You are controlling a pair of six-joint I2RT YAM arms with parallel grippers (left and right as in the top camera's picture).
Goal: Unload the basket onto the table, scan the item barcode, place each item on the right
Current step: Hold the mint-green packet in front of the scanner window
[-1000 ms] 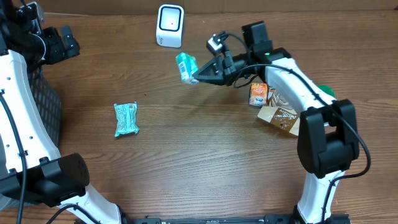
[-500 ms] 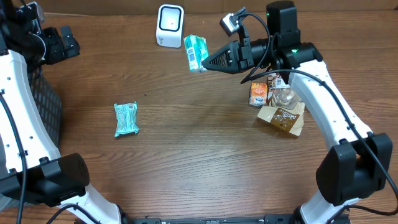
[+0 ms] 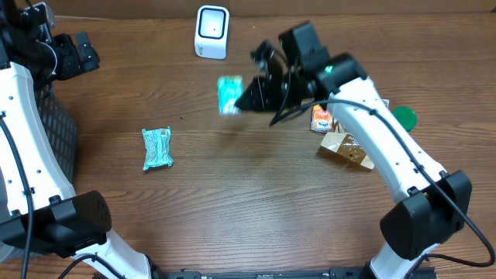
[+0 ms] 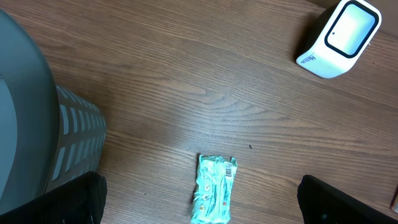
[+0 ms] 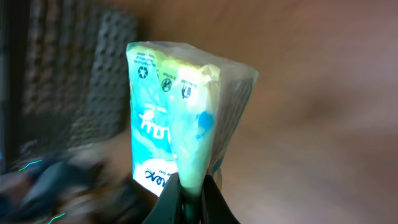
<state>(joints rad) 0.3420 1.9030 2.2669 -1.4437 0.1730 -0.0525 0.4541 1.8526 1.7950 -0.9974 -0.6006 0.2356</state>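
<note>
My right tool (image 5: 191, 194) was pinched shut on one edge of the teal packet (image 5: 180, 106), holding it above the surface, out in front of the scanner (image 3: 211, 32). It looked light, soft and crinkly to me, so the flat sealed edge seemed the safest place to grab.

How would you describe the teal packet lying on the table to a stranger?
Start at the dark mesh basket on the left. To its right a teal packet lies flat on the table. A second packet hangs in the right gripper; this one lies alone.
</note>
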